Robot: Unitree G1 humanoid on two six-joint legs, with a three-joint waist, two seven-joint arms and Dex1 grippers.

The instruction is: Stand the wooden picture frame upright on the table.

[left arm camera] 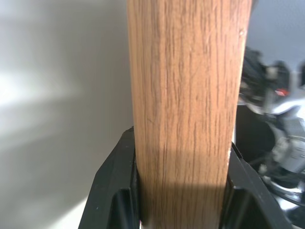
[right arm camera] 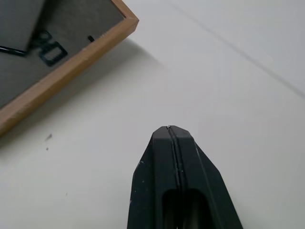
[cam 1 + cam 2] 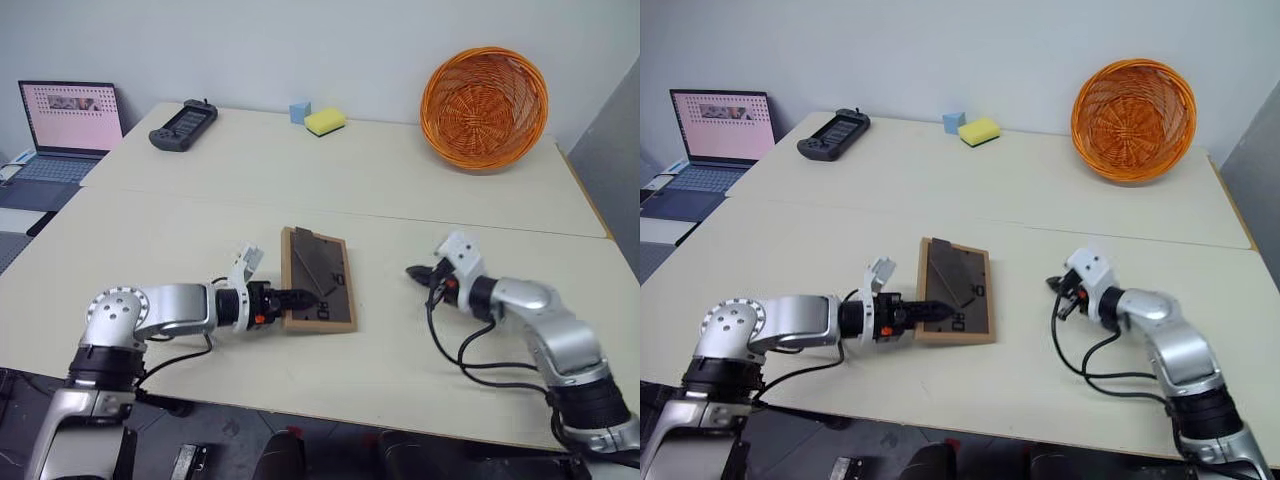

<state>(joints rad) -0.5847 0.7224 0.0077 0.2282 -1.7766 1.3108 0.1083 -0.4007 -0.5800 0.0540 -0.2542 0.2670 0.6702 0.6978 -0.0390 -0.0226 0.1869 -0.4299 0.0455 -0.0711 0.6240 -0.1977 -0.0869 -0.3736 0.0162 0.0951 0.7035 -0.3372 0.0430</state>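
Wooden picture frame (image 3: 319, 279) back-up, low over the worktop (image 3: 400, 190), not yet upright. Left gripper (image 3: 298, 297) clamped on its near-left edge; right gripper (image 3: 415, 272) pressed together, holding nothing, well apart to the frame's right. Left to do: raising and standing on the fold-out stand.

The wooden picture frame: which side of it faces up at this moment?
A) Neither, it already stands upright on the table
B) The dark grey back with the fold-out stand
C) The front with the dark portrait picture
B. The wooden picture frame shows its dark grey back and stand upward, low over the table, while the left end effector is shut on its near edge.
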